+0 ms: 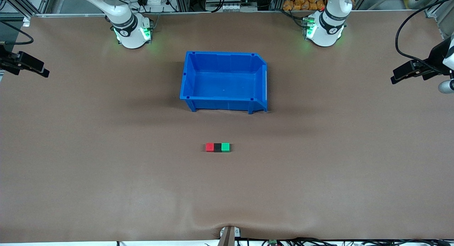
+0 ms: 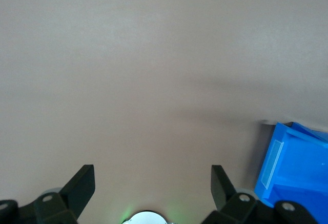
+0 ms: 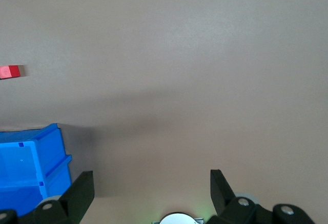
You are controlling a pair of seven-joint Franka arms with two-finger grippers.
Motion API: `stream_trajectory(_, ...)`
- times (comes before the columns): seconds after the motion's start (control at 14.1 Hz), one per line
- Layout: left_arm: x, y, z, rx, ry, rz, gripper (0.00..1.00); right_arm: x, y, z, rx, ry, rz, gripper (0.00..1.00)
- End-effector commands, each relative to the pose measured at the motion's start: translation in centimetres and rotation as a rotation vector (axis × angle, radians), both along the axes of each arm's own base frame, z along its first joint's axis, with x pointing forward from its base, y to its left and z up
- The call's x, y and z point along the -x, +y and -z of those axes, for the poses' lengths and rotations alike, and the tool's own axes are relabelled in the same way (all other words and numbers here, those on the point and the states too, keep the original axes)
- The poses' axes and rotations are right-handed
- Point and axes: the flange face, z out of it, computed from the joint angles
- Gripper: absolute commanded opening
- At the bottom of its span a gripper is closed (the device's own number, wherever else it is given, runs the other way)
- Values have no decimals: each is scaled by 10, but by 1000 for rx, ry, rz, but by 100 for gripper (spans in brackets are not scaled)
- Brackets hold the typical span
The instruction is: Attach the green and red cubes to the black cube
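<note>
On the brown worktop (image 1: pixel 106 168) the three small cubes lay in one tight row, nearer to the front camera than the blue bin (image 1: pixel 224 81) and well apart from it. The black cube (image 1: pixel 217 147) sat in the middle, with the red cube (image 1: pixel 210 147) touching its face toward the right arm's end of the worktop and the green cube (image 1: pixel 225 147) touching its face toward the left arm's end. All three rested flat on the cloth with their faces lined up. Both arms waited at the edges of the scene, far from the row. The left tool (image 1: pixel 408 71) hung over the bare cloth at the left arm's end of the worktop, and in the left wrist view (image 2: pixel 152 185) its two dark fingers stood wide apart with nothing between them; only a corner of the bin showed there, and none of the cubes. The right tool (image 1: pixel 30 66) hung over the cloth at the right arm's end, and in the right wrist view (image 3: pixel 152 188) its fingers were likewise spread and empty. That view caught the red cube (image 3: pixel 9 71) far off at its edge, beside open cloth, with part of the bin (image 3: pixel 31 162) closer to the tool than the cube was. Neither tool touched any cube or the bin.
</note>
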Motion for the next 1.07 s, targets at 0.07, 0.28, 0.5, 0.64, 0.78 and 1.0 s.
stream_trajectory(0.07, 4, 1, -18, -16, -15, 23, 100, -5, 3, 1, 11, 12, 10, 100)
stream_trajectory(0.28, 2, 0, -14, -20, -4, 23, 100, -5, 3, 1, 11, 9, 10, 100)
stream_trajectory(0.5, 2, 2, -12, -18, 6, 18, 100, -6, 3, 2, 11, 11, 10, 100)
stream_trajectory(0.64, 2, 4, -12, -18, 7, 16, 100, -6, 3, 2, 11, 11, 10, 100)
stream_trajectory(0.78, 2, 6, -13, -18, 5, 13, 100, -6, 3, 2, 11, 9, 10, 100)
stream_trajectory(1.0, 3, 8, -14, -18, 2, 10, 100, -6, 3, 2, 11, 11, 10, 100)
